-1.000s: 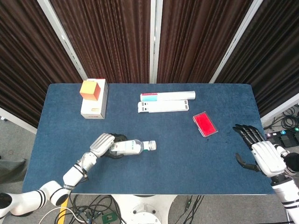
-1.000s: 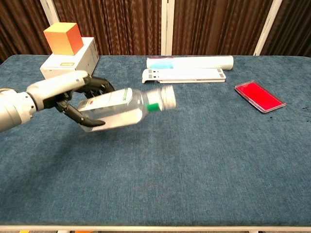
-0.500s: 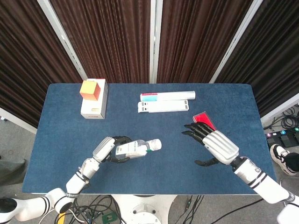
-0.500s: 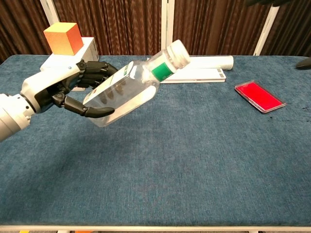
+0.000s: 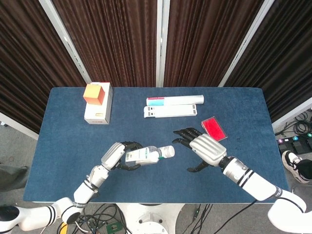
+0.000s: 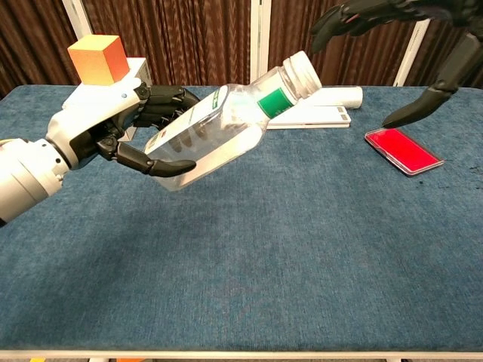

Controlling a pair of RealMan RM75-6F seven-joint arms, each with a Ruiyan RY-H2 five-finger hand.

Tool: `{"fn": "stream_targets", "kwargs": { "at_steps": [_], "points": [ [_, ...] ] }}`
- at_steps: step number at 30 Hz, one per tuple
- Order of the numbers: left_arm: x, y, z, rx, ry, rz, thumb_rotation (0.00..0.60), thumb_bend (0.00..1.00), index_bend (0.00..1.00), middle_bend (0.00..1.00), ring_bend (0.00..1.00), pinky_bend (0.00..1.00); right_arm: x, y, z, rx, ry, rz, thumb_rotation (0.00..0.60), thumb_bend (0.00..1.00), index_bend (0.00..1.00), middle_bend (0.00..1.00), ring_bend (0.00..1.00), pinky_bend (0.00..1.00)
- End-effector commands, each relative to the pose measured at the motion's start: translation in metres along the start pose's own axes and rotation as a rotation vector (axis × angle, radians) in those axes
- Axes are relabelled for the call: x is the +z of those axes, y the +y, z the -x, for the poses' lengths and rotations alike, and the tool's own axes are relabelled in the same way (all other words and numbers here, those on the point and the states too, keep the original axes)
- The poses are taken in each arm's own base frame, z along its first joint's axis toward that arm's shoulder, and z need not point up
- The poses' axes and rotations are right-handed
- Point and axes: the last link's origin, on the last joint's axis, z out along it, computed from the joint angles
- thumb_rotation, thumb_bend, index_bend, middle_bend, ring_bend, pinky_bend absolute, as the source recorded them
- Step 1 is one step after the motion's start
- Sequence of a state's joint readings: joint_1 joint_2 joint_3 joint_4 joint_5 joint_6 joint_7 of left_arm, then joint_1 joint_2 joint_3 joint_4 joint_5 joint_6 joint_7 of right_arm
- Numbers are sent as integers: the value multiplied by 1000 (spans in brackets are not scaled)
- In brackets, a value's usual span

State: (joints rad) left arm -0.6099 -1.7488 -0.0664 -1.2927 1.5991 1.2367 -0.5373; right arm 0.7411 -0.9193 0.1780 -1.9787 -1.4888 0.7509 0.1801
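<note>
Chest view: left hand [image 6: 113, 136] (fingers wrapped) around bottle [image 6: 226, 124]

Orange cube [image 5: 94, 93] atop white box [image 5: 99, 110]; red case [image 5: 214, 129]

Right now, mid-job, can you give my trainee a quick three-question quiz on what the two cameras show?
1. True or false: the left hand holds the bottle clear of the table.
2. Which way does the bottle's white cap point? A) toward the right hand B) toward the orange cube C) straight down
3. Fill in: the right hand's fingers are spread and hold ____.

Key: 1 true; 2 A; 3 nothing.
</note>
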Motion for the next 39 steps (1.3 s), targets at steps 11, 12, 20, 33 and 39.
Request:
{"fn": "stream_targets", "kwargs": {
  "at_steps": [11, 12, 20, 33, 39],
  "points": [
    [1, 1, -3, 1, 8, 0, 600, 367, 532, 513, 421, 418, 2, -10, 5, -2, -14, -14, 578, 28, 190, 20, 0, 0],
    [1, 1, -3, 1, 7, 1, 600, 367, 532, 513, 422, 418, 1, -11, 4, -4, -13, -14, 579, 29, 190, 20, 0, 0],
    [2, -1, -2, 0, 4, -5, 600, 367, 532, 511, 421, 418, -2, -13, 3, -9, -7, -17, 580, 31, 190, 20, 0, 0],
    [4, -2, -3, 1, 0, -9, 600, 367, 531, 511, 421, 418, -4, -15, 3, -10, -8, -31, 579, 34, 191, 20, 0, 0],
    [3, -3, -2, -1, -4, -12, 600, 367, 530, 510, 421, 419, -5, -17, 2, -11, 1, -40, 579, 37, 191, 20, 0, 0]
  ]
}}
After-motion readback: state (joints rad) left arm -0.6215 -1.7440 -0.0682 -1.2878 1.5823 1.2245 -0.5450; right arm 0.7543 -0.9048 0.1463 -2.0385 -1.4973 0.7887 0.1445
